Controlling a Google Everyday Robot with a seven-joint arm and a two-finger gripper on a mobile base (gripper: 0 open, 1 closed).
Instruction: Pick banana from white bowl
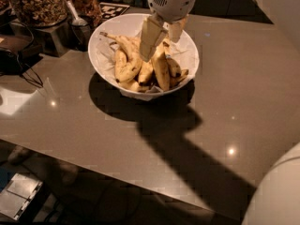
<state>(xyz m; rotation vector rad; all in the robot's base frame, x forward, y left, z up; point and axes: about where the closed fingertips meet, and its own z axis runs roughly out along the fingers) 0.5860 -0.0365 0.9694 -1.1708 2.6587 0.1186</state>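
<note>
- The gripper [161, 48] is hanging over the back half of the white bowl [191, 50]. Its two fingers [150, 39] are standing apart and reaching down among the fruit, clamping nothing.
- The banana [162, 71] is lying in the bowl, right of centre, running from under the fingers toward the near rim. Its upper end is sitting just below the gap between the fingers.
- Shorter bananas [124, 64] are crowding it on the left, and another is pressing against it on the right.
- The bowl is standing on the counter [234, 78], toward the back left.
- A jar [37, 3] and a scoop cup [80, 25] are standing just beside the bowl's left rim, limiting room on that side.
- Bare counter is lying open to the right of the bowl and in front of it, up to the near edge.
- The robot body [276, 191] is filling the lower right corner, past the counter edge.
</note>
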